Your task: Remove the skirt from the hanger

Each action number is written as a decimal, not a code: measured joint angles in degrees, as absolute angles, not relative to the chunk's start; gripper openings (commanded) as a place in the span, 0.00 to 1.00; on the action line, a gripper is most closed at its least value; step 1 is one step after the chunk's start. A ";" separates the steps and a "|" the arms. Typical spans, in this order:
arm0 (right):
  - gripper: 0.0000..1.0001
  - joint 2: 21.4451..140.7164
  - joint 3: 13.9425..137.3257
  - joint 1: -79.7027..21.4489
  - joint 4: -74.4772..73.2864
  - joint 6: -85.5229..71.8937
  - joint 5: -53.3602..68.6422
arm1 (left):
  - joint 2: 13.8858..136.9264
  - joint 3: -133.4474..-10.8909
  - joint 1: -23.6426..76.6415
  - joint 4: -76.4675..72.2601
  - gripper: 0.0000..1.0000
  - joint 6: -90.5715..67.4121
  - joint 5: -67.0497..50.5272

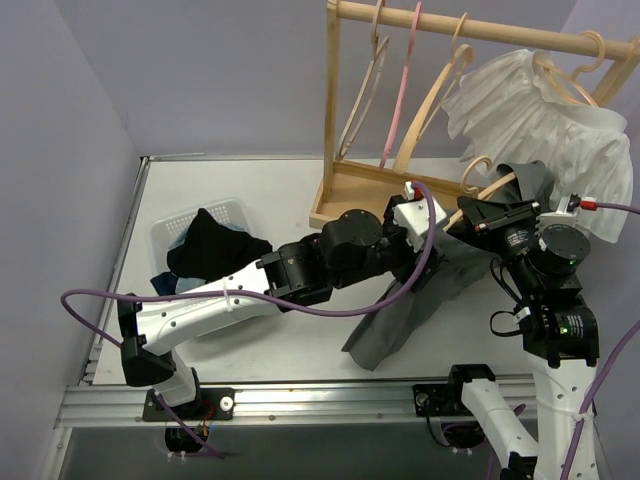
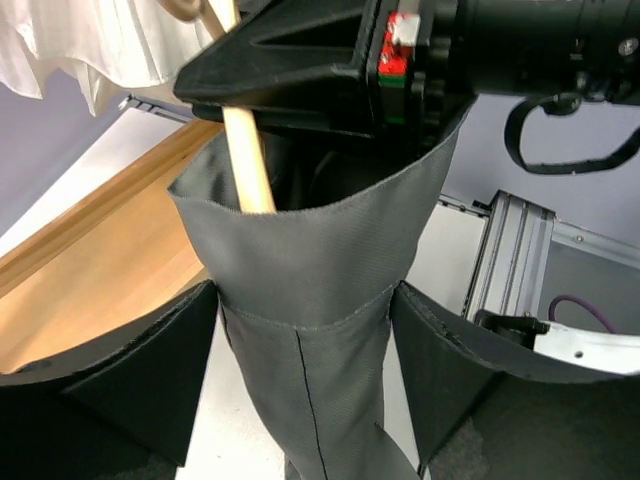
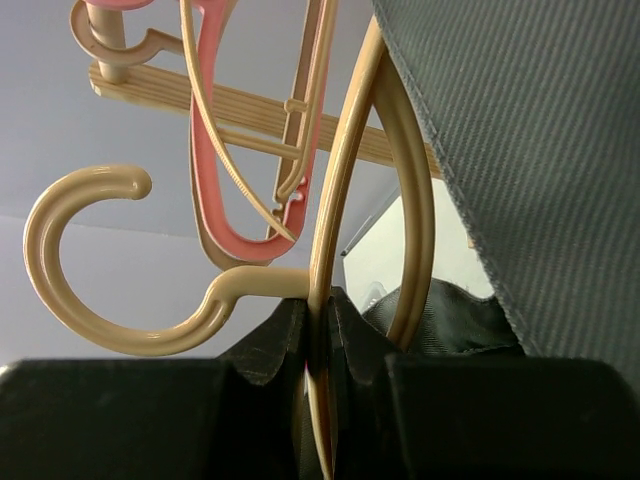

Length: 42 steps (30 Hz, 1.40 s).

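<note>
The grey skirt point(image 1: 400, 320) hangs from the wooden hanger point(image 1: 495, 187) and trails down onto the table. In the left wrist view its waistband point(image 2: 310, 250) stands open like a tube with the hanger arm point(image 2: 250, 160) inside. My left gripper point(image 1: 435, 222) is open, with the skirt between its fingers point(image 2: 150, 370) just below the waistband and both fingertips touching the cloth. My right gripper point(image 1: 478, 213) is shut on the hanger point(image 3: 345, 180) near its hook, off the rail. The skirt point(image 3: 540, 150) drapes over the hanger's right arm.
The wooden rack point(image 1: 480, 30) stands at the back with several wooden hangers, a pink hanger point(image 1: 400, 90) and a white skirt point(image 1: 550, 120). A clear basket point(image 1: 165, 235) of dark clothes sits at the left. A metal rail point(image 1: 300, 400) runs along the near edge.
</note>
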State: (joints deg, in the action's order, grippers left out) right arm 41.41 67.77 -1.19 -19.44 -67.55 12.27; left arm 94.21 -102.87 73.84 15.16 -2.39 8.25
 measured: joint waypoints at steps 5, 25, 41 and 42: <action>0.00 41.41 67.77 -1.19 -20.23 -67.40 12.29 | 94.87 -104.09 73.84 14.74 0.51 -2.61 9.52; 0.00 41.91 67.77 -1.39 -23.66 -67.29 9.98 | 86.30 -90.63 74.76 9.26 0.02 -4.75 8.54; 0.00 45.21 74.48 -2.37 -28.75 -72.18 10.74 | 70.32 -72.62 74.65 5.17 0.02 -7.27 11.81; 0.00 45.67 75.59 -2.37 -29.34 -71.94 10.70 | 69.56 -71.81 74.63 4.95 0.02 -7.38 12.32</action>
